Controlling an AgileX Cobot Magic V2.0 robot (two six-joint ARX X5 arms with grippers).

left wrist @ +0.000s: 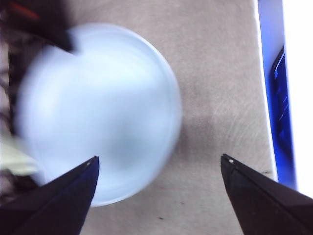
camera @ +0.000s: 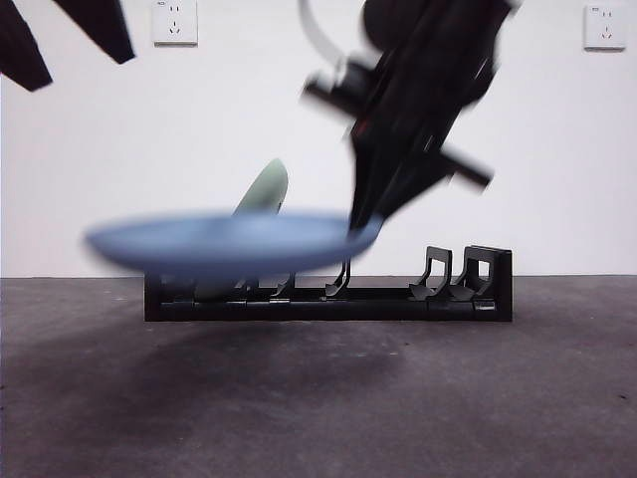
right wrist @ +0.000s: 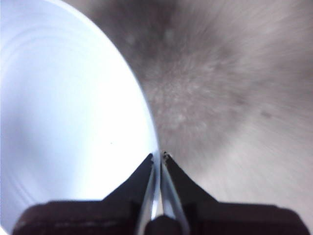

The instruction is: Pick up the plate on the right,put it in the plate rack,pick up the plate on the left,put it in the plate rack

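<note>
Blue plate [camera: 229, 244] blurred, rim in right pincer [right wrist: 160, 155]

White wall [camera: 199, 129] with two sockets [camera: 174, 22] behind a dark grey table [camera: 318, 398]

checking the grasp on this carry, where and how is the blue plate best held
By its thin rim, as the right gripper does now: jaws shut on the edge of the blue plate, one on each side, coming from above. The plate hangs roughly flat above the table in front of the plate rack, so only the rim offers a pinchable lip.
</note>
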